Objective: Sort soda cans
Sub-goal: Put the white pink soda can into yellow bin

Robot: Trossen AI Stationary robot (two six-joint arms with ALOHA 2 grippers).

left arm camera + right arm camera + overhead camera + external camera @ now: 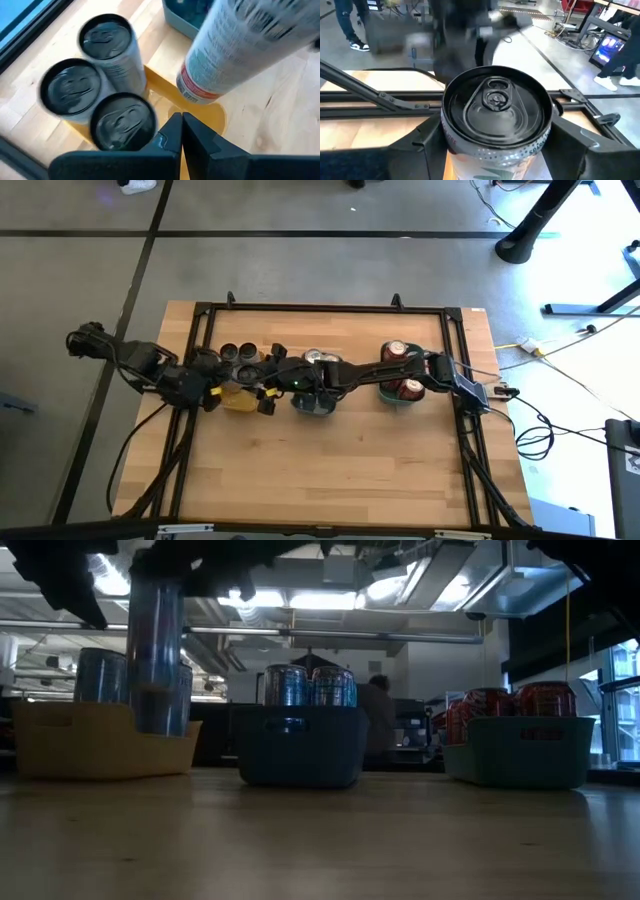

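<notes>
Since the right gripper (495,147) is clamped on a silver-grey soda can (495,115) with a finger on either side of its body, the step in hand looks like setting that can into the yellow tray (95,745), and doing it well is mostly a matter of where the base comes down. In the low view the held can hangs upright over the tray's near end, its base about level with the rim; whether it is already inside the walls I cannot tell. Three dark-topped cans (70,92) stand bunched together at one end of the tray, and the bare yellow floor beside them is the obvious gap. I would bring the can straight down over that gap, keeping clear of the nearest standing can (125,122) and of the tray wall, because a nudge could topple a neighbour or catch the base on the rim. The fingers should let go only once the base sits flat, then lift straight up. The left gripper (181,132) is closed on nothing, hovering just beside the same tray, and is best kept out of the descent path. The grey-blue tray (300,745) and the teal tray (525,750) with its red cans (520,700) need no attention.
</notes>
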